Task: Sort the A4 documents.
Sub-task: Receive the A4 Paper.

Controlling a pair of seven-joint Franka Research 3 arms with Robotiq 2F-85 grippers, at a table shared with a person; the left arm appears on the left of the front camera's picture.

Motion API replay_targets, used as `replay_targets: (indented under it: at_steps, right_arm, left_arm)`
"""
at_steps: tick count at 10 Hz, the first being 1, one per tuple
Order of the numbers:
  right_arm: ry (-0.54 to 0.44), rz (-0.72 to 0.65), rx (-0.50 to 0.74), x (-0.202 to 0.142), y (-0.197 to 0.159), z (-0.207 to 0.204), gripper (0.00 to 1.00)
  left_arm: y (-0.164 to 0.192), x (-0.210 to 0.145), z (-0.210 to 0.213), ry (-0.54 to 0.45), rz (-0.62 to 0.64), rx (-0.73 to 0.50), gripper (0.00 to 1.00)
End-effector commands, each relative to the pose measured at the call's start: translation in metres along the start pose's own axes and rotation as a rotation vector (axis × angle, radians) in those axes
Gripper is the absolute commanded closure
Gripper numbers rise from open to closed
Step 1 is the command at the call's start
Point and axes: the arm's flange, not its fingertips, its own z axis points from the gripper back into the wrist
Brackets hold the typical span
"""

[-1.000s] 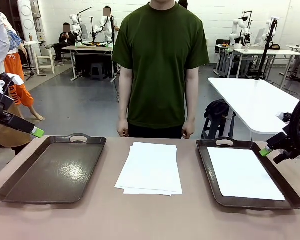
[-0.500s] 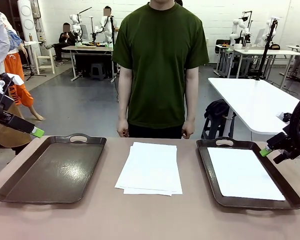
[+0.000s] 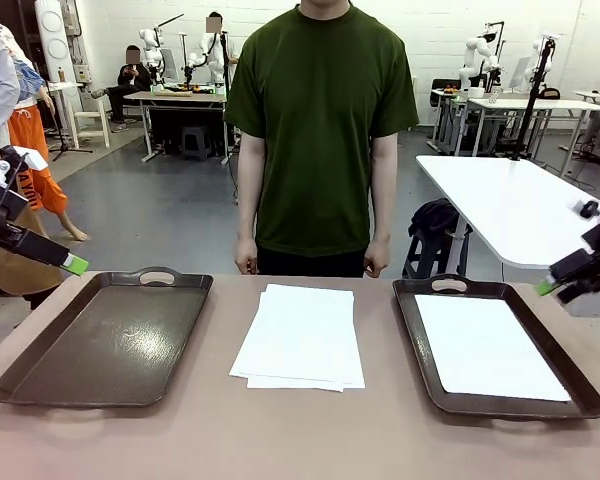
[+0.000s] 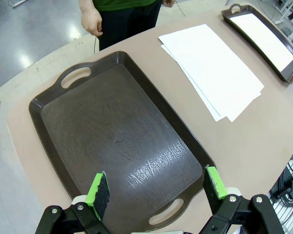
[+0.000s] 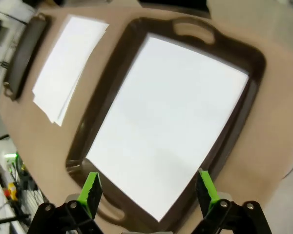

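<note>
A loose stack of white A4 documents (image 3: 302, 335) lies in the middle of the brown table, between two dark brown trays; the stack (image 4: 211, 68) (image 5: 71, 63) is in both wrist views too. One more sheet (image 3: 488, 347) (image 5: 173, 122) lies flat in the right tray (image 3: 410, 330). The left tray (image 3: 105, 340) (image 4: 117, 136) holds nothing. My left gripper (image 4: 156, 187) hovers open above the left tray's near end; in the front view it (image 3: 75, 264) sits off the table's left edge. My right gripper (image 5: 149, 190) hangs open above the right tray, and in the front view it (image 3: 552, 287) is at the far right.
A person in a green T-shirt (image 3: 320, 130) stands at the far side of the table, arms down, hands (image 3: 245, 258) near the table edge. Another white table (image 3: 510, 200) stands behind on the right.
My right gripper has risen and drawn back to the right, away from the right tray. The left gripper, the papers and the person are as before.
</note>
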Motion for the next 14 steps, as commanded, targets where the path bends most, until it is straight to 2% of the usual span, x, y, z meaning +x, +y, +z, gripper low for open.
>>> replay_targets:
  at_steps: [1,3,7,11,14]
  right_arm:
    - [-0.152,0.199,0.061,-0.018,0.032,0.029,0.0]
    - [-0.188,0.341,0.093,-0.016,0.051,0.05,0.0]
    - [-0.196,0.482,0.264,-0.009,0.079,0.077,0.0]
    - [-0.081,0.479,0.287,-0.008,0.083,0.05,0.0]
    - [-0.089,0.469,0.289,-0.011,0.082,0.05,0.0]
  left_arm:
    - [0.003,-0.002,0.0,-0.009,-0.004,-0.013,0.0]
    - [0.003,-0.002,0.0,-0.009,-0.004,-0.013,0.0]
    - [0.003,-0.002,0.0,-0.009,-0.004,-0.013,0.0]
    - [0.003,-0.002,0.0,-0.009,-0.004,-0.013,0.0]
    - [0.003,-0.002,0.0,-0.009,-0.004,-0.013,0.0]
